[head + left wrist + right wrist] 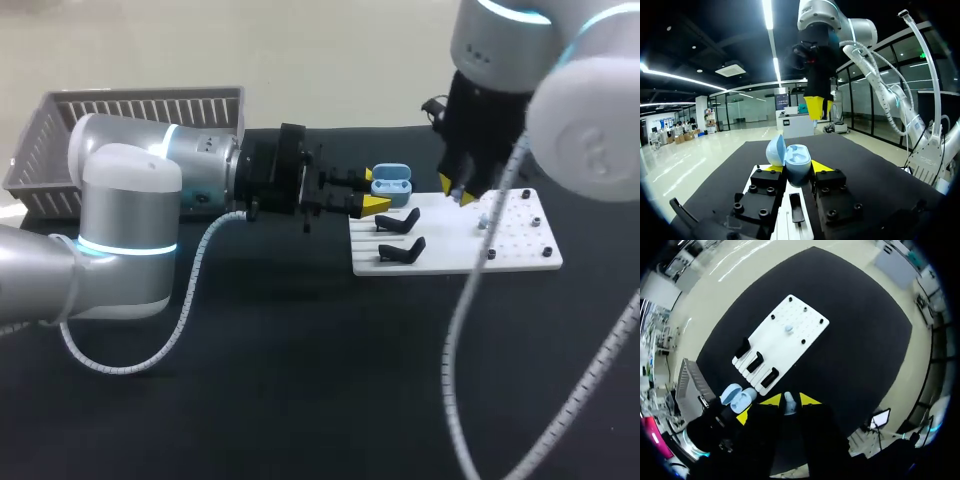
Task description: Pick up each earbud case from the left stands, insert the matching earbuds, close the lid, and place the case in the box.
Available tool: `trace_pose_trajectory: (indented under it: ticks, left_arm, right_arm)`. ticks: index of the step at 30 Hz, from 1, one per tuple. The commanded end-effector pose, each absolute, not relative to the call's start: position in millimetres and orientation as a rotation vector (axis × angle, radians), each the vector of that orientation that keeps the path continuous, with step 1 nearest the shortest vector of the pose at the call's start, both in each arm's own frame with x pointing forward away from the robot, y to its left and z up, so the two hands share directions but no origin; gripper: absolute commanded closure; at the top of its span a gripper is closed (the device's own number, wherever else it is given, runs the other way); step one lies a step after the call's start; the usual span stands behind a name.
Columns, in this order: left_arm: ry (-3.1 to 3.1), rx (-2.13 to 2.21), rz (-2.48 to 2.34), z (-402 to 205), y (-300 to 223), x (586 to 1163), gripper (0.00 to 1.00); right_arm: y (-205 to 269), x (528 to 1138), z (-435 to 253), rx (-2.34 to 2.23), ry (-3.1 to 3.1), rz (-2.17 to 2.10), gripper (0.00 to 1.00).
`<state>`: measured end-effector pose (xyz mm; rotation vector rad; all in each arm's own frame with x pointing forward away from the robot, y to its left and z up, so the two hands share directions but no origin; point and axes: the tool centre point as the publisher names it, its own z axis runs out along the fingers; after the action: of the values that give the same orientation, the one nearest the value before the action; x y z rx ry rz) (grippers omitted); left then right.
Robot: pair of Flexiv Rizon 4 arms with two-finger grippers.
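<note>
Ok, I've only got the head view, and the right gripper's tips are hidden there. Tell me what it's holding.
Observer: In the right wrist view the right gripper pinches a small pale blue earbud.
Operator: Now report what's left to load.
Observer: A second pale blue earbud lies on the white perforated board, away from the stands.
Operator: Say whether any case is still waiting.
Observer: None. Three black stands line the board's edge, all empty; the head view shows only two.

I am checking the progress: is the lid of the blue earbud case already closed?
No, the earbud case, held in the left gripper, has its lid standing open beside the body.
</note>
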<state>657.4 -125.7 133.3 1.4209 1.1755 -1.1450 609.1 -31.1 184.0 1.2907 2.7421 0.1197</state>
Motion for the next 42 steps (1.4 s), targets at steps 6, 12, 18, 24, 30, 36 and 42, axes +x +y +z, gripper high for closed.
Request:
trace_pose_trajectory:
  ticks: [6, 12, 18, 24, 30, 36, 42]
  left_arm:
    - [1.173, 1.417, -1.141, 132, -125, 657, 1.0]
    - [1.173, 1.417, -1.141, 132, -125, 657, 1.0]
    - [1.173, 1.417, -1.141, 132, -125, 657, 1.0]
    - [1.173, 1.417, -1.141, 132, -125, 657, 1.0]
    - [1.173, 1.417, -1.141, 132, -125, 657, 1.0]
    - [1.173, 1.417, -1.141, 132, -125, 657, 1.0]
    - [1.173, 1.417, -1.141, 132, -125, 657, 1.0]
  right_arm:
    - [-9, 614, 196, 1.421, 2.757, -0.107, 1.0]
    - [0, 616, 194, 1.411, 2.757, -0.187, 1.0]
    - [0, 616, 194, 1.411, 2.757, -0.187, 1.0]
    - [0, 616, 194, 1.411, 2.757, -0.187, 1.0]
    - [3, 620, 193, 1.446, 2.712, -0.183, 1.0]
    - [6, 626, 194, 1.542, 2.64, -0.184, 1.0]
    - [10, 629, 194, 1.584, 2.616, -0.181, 1.0]
